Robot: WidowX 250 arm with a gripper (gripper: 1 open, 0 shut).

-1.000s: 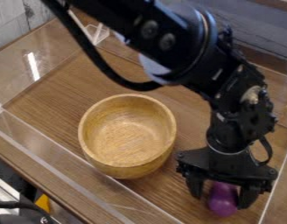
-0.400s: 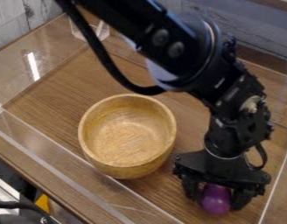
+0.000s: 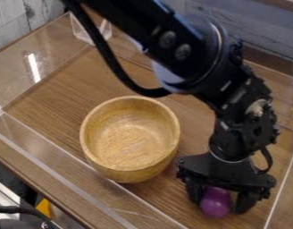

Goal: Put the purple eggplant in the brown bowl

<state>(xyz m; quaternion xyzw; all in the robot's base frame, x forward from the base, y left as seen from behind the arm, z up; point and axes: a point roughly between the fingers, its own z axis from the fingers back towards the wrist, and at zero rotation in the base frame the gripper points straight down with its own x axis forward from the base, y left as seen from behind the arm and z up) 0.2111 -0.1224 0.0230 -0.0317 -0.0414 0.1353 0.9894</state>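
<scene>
Black robot arm [image 3: 196, 54], segmented, descending from the upper middle of the frame to the lower right; its wrist lies above the jaws [image 3: 213, 197], which point down toward the counter [image 3: 65, 98]. The jaws are parted, released. The purple eggplant [image 3: 214, 202], glossy and rounded, lies at the lower right of the frame, between the jaws and partly hidden by them; contact cannot be determined. Left of the jaws, the brown bowl [image 3: 129, 139] is round, light brown and thick-rimmed, with a smooth hollow interior. The counter is brown, with wood-like grain.
</scene>
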